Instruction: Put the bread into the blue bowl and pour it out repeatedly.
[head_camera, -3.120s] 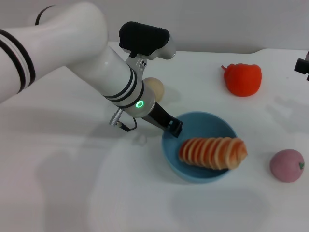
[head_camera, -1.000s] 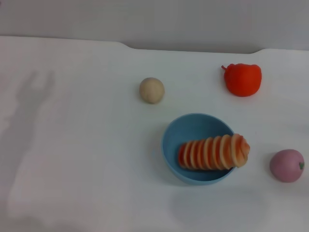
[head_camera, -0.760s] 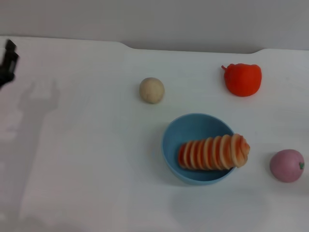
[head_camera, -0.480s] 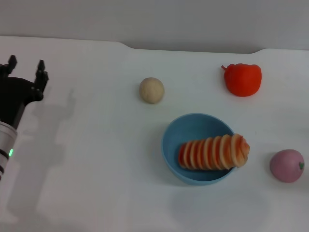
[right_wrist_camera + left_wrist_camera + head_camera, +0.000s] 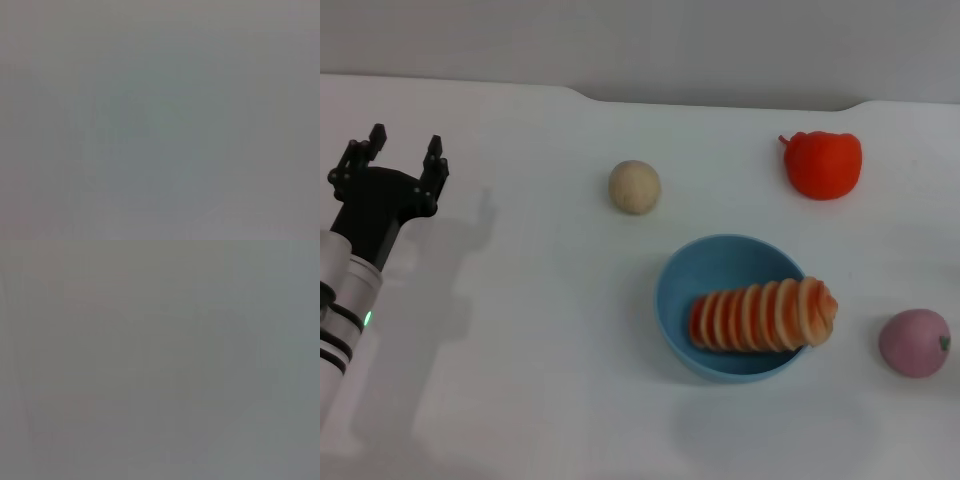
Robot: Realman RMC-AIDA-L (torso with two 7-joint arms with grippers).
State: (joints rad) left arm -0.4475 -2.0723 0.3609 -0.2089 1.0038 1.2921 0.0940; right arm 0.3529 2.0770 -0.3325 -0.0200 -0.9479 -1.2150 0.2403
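Head view: the bread (image 5: 763,315) lies in the bowl (image 5: 720,268), ribbed orange-brown side up, its right end resting on the bowl's right rim and poking a little past it. The bowl sits on the white table (image 5: 540,340). Behind and to the left of the bowl lies a beige ball (image 5: 635,187); behind and to the right of it, a red toy fruit (image 5: 823,164); to the right of it, near but apart, a pink toy fruit (image 5: 914,342). The left gripper (image 5: 402,155) hovers well to the left of the bowl, fingers spread wide, holding nothing. The right gripper does not show.

Left wrist view: a plain grey blur; nothing can be told.

Right wrist view: the same grey blur, nothing to make out.
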